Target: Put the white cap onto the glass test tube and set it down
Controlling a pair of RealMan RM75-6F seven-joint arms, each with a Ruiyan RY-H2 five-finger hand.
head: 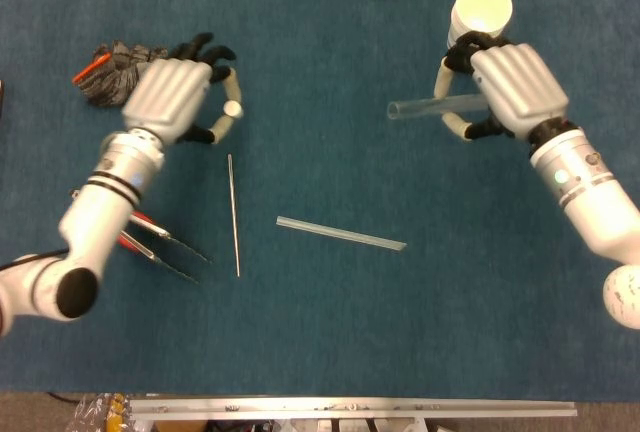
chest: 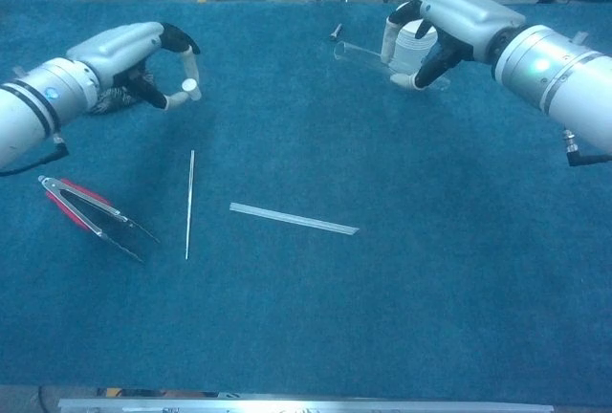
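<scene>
Left hand (head: pixel 172 102) pinches the white cap (head: pixel 233 109) between thumb and a fingertip, other fingers curled loosely, lifted off the bench near its far-left corner. Right hand (head: pixel 505 87) grips the glass test tube (head: pixel 425 107) near the far-right corner, tube held clear of the cloth in the chest view.

Key relation: tube's long axis runs roughly left-right, free end pointing toward the left hand. I judge that free end to be the mouth, can't confirm. Cap sits well apart from it, roughly level with the tube's line across the bench. So the move still needed is a closing of that gap along the tube axis, cap opening turned to face the tube end. Cap orientation too small to tell.

White cup (head: pixel 481 7) stands just behind the right hand; risk of a knock if that arm swings.

No brands, labels or readable writing anywhere.
</scene>
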